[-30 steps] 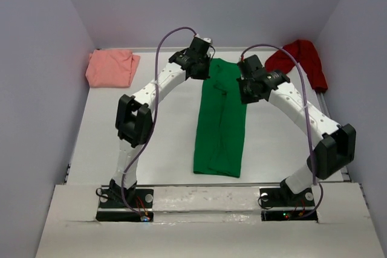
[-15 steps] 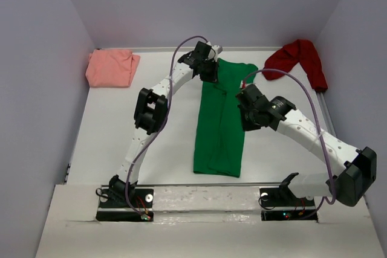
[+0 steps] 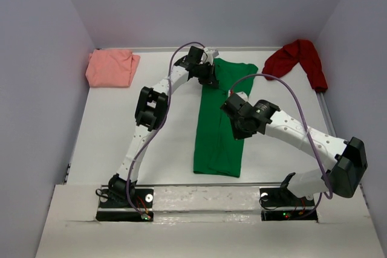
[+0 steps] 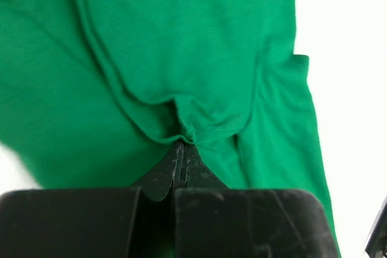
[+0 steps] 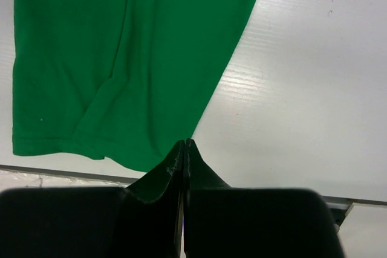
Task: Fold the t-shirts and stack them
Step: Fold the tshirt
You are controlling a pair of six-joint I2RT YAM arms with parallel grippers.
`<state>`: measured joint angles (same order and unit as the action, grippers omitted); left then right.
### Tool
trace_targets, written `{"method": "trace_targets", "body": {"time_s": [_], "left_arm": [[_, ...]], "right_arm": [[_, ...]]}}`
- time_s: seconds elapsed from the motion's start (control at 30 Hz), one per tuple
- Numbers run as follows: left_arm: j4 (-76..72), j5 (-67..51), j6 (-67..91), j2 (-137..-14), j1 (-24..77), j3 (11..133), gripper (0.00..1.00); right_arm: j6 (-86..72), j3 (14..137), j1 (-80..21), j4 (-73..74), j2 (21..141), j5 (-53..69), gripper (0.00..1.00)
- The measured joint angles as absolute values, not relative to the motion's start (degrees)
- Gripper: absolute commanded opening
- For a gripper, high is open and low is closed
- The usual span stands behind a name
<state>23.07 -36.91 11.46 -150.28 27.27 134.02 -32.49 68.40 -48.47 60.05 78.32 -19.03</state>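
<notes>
The bright green t-shirt (image 3: 219,126) lies folded into a long strip down the middle of the white table (image 3: 139,131). My left gripper (image 3: 208,79) is at its far left part, shut. In the left wrist view its tips (image 4: 181,144) touch a puckered fold of green cloth (image 4: 181,40), and no cloth shows between the jaws. My right gripper (image 3: 237,132) is shut and empty over the strip's right edge. The right wrist view shows its tips (image 5: 184,142) above that edge of the green shirt (image 5: 121,58). The salmon-pink t-shirt (image 3: 112,67) lies far left, the dark red one (image 3: 299,58) far right.
Lilac walls close in the table on three sides. A metal rail (image 3: 205,187) runs along the near edge between the two arm bases. The right arm's elbow (image 3: 347,167) juts out near the right wall.
The right arm swung from the shirt's far right corner toward me, to the strip's middle right, uncovering the sleeve. The left gripper came down onto the far left part, moving slightly nearer and to the right.
</notes>
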Motion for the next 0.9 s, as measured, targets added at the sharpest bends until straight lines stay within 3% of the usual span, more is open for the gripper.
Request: {"method": "trace_targets", "body": {"time_s": [0.9], "left_arm": [[13.5, -37.2, 19.9, -149.5, 18.9, 126.0, 0.00]], "right_arm": [[-34.9, 72.8, -49.6, 66.4, 78.8, -23.8, 0.00]]}}
